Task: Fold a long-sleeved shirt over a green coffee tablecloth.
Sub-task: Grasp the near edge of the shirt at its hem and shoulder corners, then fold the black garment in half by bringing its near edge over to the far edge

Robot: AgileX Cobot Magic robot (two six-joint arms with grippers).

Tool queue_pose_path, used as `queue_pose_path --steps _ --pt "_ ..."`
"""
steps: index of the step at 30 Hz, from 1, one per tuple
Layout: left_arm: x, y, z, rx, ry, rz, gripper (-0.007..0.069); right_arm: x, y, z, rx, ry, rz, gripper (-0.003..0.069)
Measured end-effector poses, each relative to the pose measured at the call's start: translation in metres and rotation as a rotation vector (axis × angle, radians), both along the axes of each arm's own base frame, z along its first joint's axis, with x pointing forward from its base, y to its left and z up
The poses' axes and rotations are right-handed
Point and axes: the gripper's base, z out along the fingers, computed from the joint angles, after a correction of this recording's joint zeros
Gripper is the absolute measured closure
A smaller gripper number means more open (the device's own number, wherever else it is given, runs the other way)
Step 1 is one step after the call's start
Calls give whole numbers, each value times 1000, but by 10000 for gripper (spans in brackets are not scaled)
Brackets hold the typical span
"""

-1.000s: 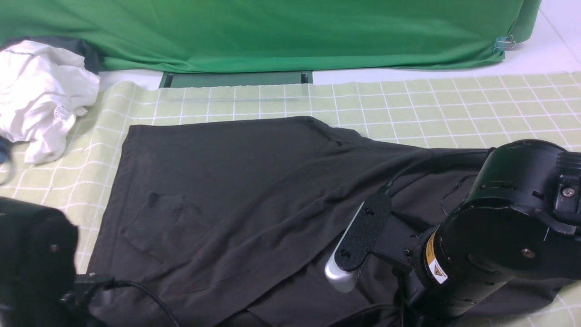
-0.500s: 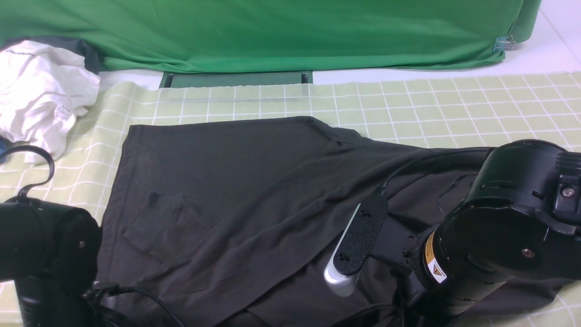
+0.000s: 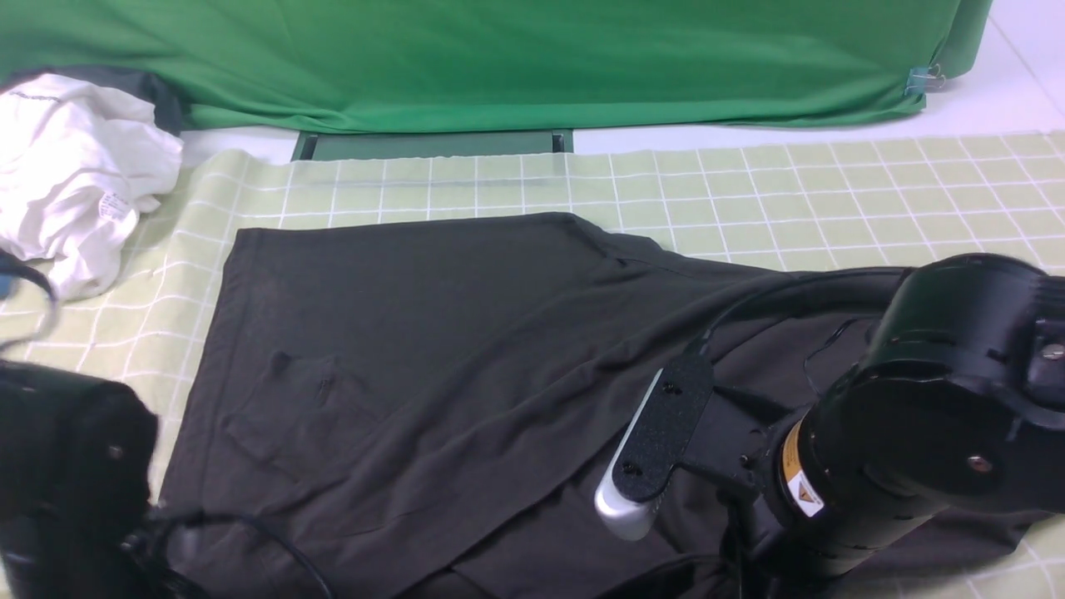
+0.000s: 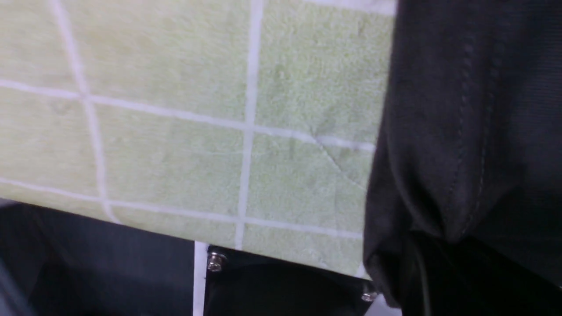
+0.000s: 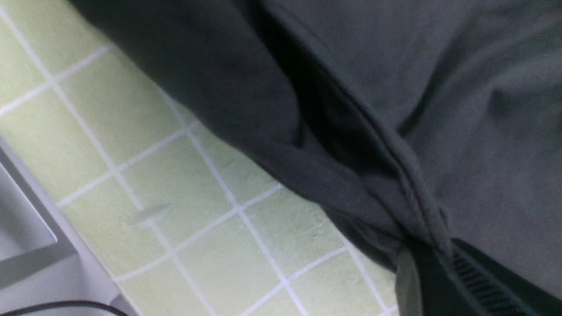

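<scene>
The long-sleeved shirt point(image 3: 433, 333) lies spread, black and wrinkled, on the green coffee tablecloth point(image 3: 749, 191), a pale yellow-green cloth with a white grid. In the front view my left arm point(image 3: 66, 482) sits at the shirt's near left corner and my right arm point(image 3: 915, 433) over its near right part; both sets of jaws are hidden there. The left wrist view shows my left gripper point(image 4: 421, 250) shut on a bunched hem of the shirt point(image 4: 461, 109) beside the tablecloth point(image 4: 175, 131). In the right wrist view, my right gripper point(image 5: 428, 259) is shut on a gathered fold of the shirt point(image 5: 439, 87).
A crumpled white garment point(image 3: 75, 175) lies at the far left on the cloth. A bright green backdrop point(image 3: 499, 58) hangs across the back, held by a blue clip point(image 3: 919, 81). The table's near edge with screws point(image 4: 215, 262) shows just below the left gripper.
My left arm swung in toward the shirt's near left corner, then sank back, and its jaws have closed on the hem. The right arm has shifted slightly, still holding its fold.
</scene>
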Motion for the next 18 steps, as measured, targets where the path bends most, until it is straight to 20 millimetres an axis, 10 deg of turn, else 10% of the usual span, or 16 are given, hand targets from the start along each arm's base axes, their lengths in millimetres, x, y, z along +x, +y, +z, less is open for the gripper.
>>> queue_pose_path --steps 18 --pt "47 -1 120 -12 -510 -42 612 18 2 59 103 -185 21 641"
